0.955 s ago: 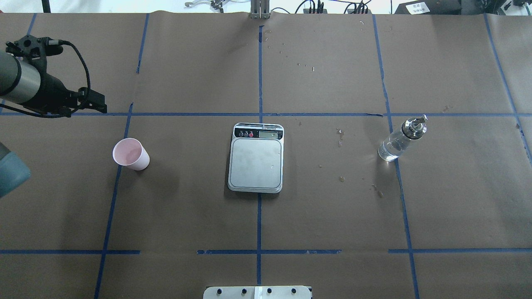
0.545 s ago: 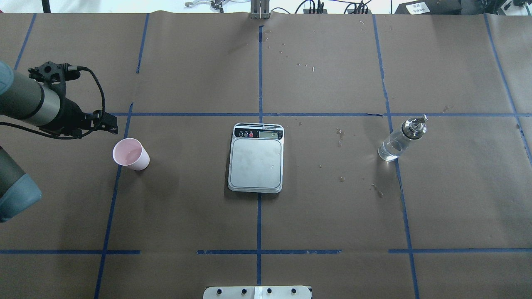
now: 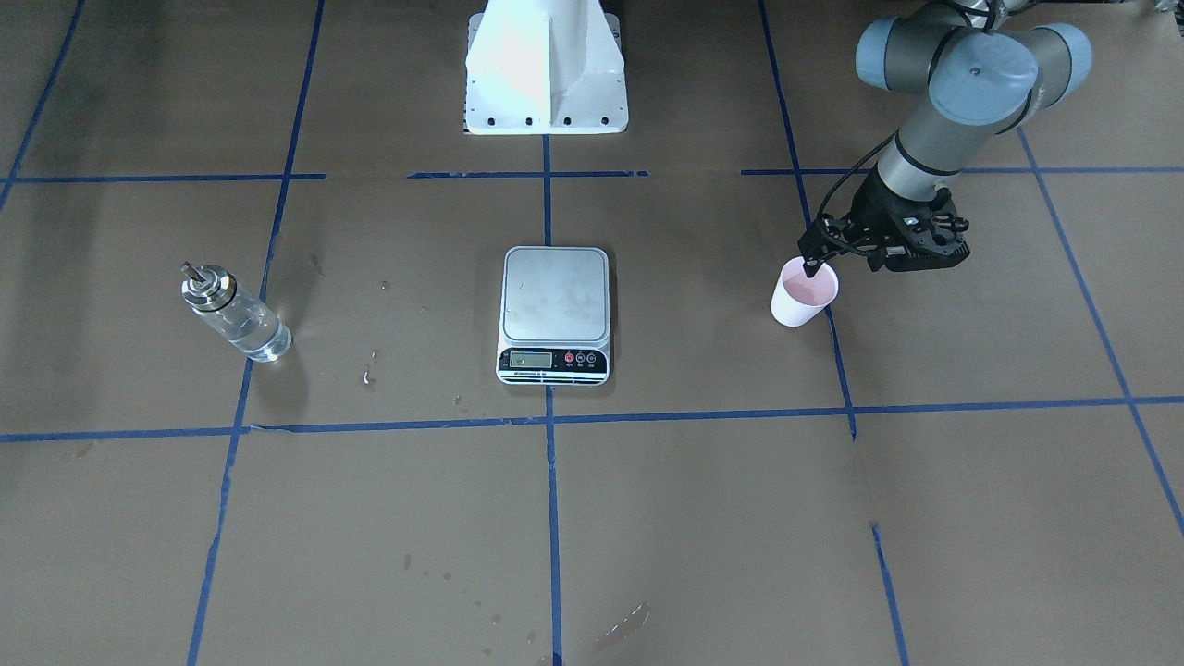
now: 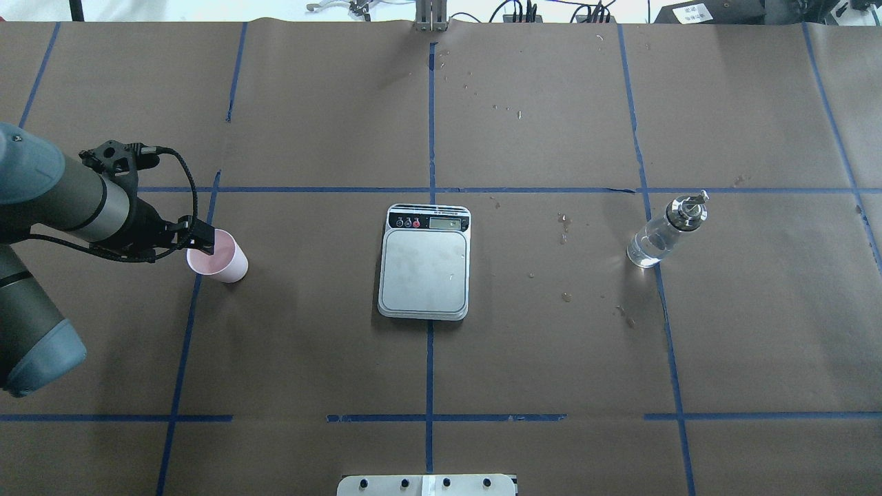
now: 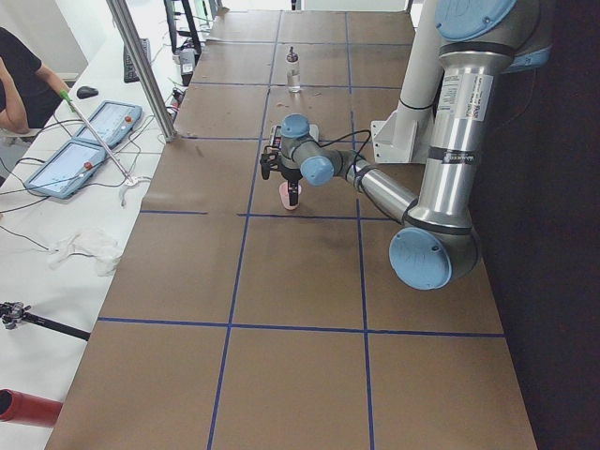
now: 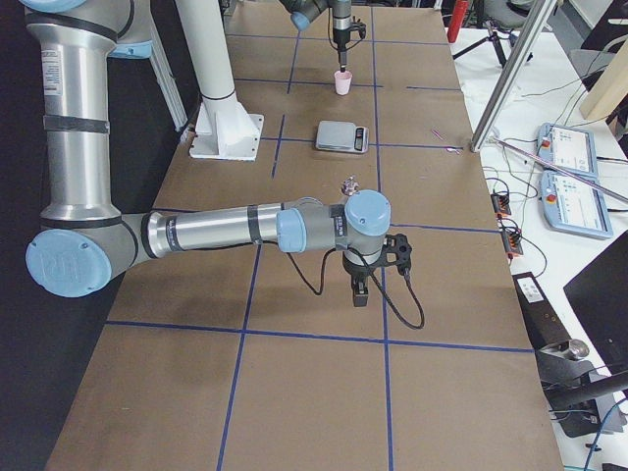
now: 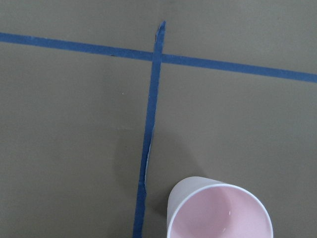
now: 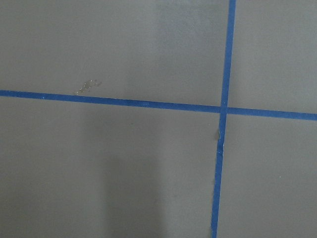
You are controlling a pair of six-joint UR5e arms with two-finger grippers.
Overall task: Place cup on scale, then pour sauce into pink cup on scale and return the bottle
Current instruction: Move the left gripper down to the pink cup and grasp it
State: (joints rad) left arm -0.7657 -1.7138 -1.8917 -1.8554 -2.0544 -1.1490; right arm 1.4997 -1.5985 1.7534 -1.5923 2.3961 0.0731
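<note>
We noted the cup (image 4: 222,262) upright on the desk (image 4: 551,358), mouth up and long axis vertical, on the robot's left side and well apart from the scale (image 4: 424,270); nothing stood on the platform. The left fingers (image 4: 205,238) pointed down over the cup's mouth, close to its rim; the front-facing view put one dark tip at the rim's edge. We could not tell whether a tip was inside the mouth or touching the wall; the fingers stood fully open. The left wrist camera caught the mouth low in its frame, off to one side. We judged the cup to lie almost directly beneath the fingers; the coming move seemed to turn on a short drop along the cup's axis and a close on its wall. The left arm was plainly the nearer. The right fingers (image 6: 356,292) hung over bare desk out past the bottle (image 4: 660,238), their gap unreadable; the bottle stood upright, well apart from the scale on its other side.
</note>
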